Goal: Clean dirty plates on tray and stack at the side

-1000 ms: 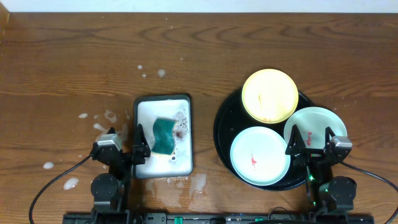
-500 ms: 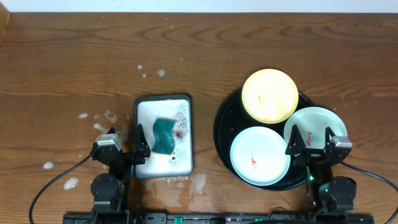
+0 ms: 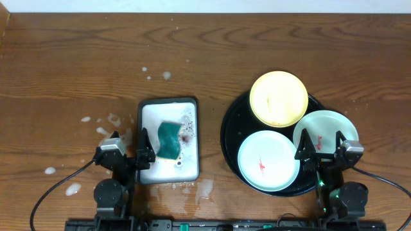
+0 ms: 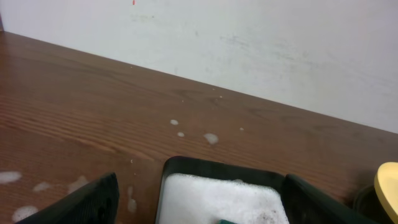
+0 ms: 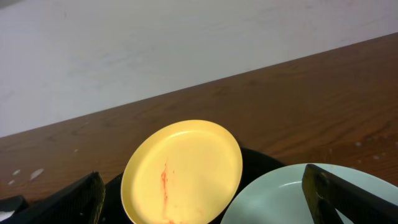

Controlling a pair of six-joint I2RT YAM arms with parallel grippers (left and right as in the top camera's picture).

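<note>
Looking down from above, the large round shiny black tray sits on the right side of the brown wooden table and holds all 3 plates: the small round yellow plate at the far side, the small round pale blue-green plate at the near side, and the small round pale mint-white plate on the right. Red smears show on the plates, and nothing is stacked at the side yet. The left gripper is spread wide and holds nothing, and so is the right gripper. The mint-white plate pokes out over the tray's rim, right under the right gripper, so a push down on its outer edge could tip it up or slide it off. The plates sit very close, so grabbing 1 could knock another. The green sponge lies in the small white soapy tray, and 1 left finger hangs over that tray's edge — a careless move could shove it. Wet foam spots could make things slip.
</note>
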